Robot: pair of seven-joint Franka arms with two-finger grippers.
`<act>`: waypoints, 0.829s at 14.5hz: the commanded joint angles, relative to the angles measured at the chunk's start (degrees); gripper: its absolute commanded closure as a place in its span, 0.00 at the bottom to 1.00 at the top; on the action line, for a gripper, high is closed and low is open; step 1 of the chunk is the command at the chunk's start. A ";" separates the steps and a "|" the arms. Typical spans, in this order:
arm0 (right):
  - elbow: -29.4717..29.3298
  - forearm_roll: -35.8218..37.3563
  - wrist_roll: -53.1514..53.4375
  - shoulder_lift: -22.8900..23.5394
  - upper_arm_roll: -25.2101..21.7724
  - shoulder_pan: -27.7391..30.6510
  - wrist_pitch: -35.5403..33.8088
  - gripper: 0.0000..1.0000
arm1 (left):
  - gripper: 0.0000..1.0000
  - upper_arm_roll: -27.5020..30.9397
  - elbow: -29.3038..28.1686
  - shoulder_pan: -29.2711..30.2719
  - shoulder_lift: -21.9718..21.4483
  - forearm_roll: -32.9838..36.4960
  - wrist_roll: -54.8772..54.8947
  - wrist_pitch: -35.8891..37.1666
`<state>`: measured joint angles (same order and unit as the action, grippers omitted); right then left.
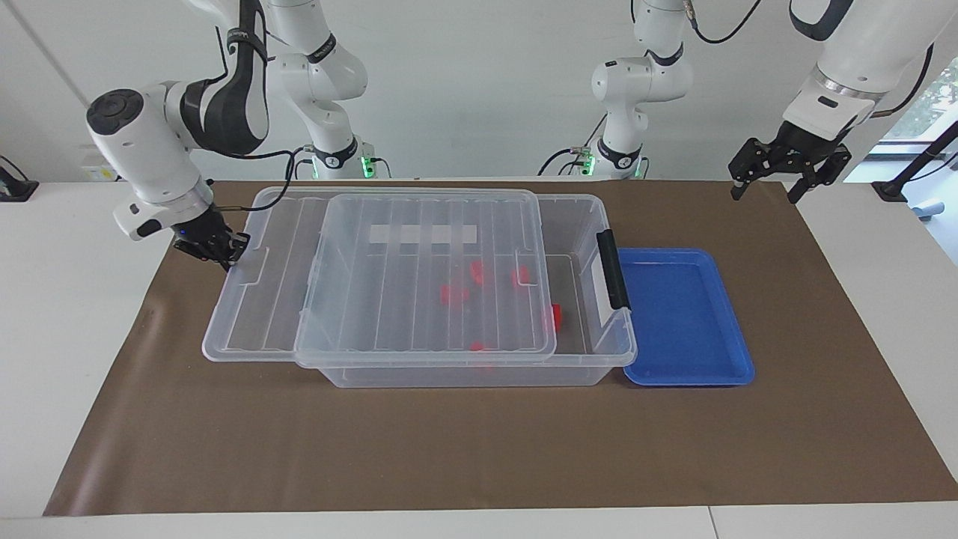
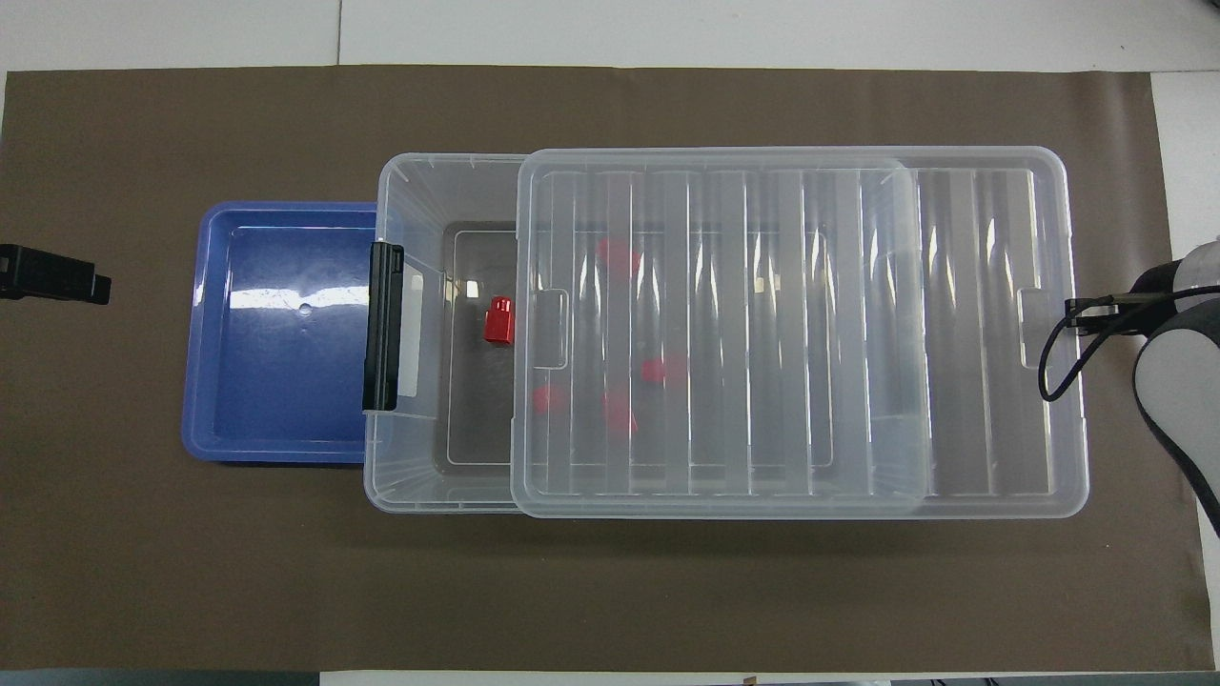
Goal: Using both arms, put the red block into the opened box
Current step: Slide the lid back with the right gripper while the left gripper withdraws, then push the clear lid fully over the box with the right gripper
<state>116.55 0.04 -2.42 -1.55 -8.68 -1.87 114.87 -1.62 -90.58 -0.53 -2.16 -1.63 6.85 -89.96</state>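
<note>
The clear box [image 1: 464, 376] [image 2: 448, 191] stands mid-mat, its ribbed lid [image 1: 419, 277] [image 2: 762, 333] lying across most of it. A gap stays uncovered at the black latch [image 1: 613, 269] end. Several red blocks lie inside. One red block [image 2: 498, 320] shows in the gap, and the rest show through the lid. My right gripper [image 1: 228, 256] [image 2: 1072, 310] is shut, its tips against the lid's end rim. My left gripper [image 1: 765, 193] [image 2: 91, 284] hangs open and empty over the mat, off the blue tray's end.
An empty shallow blue tray [image 1: 685, 314] [image 2: 276, 333] sits against the box's latch end. The green-lit bases [image 1: 337, 157] of my two white arms stand along the robots' edge of the table. The brown mat [image 1: 479, 449] covers the working area.
</note>
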 commanded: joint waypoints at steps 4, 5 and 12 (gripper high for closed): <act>2.90 -0.04 9.00 -1.79 0.25 -4.71 0.44 1.00 | 0.00 3.99 1.46 -3.51 1.10 -2.14 0.71 1.89; 2.90 -0.13 10.49 -1.79 0.25 -5.50 0.44 1.00 | 0.00 3.99 1.38 -3.52 1.01 -2.49 0.71 2.59; 2.99 -0.21 16.47 -1.88 1.12 -7.88 0.35 1.00 | 0.00 3.12 1.64 -3.43 1.01 0.39 0.36 4.79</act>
<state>117.72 0.03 11.23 -2.42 -8.31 -9.27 114.86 0.93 -90.41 -2.82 -1.45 -2.81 6.86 -87.69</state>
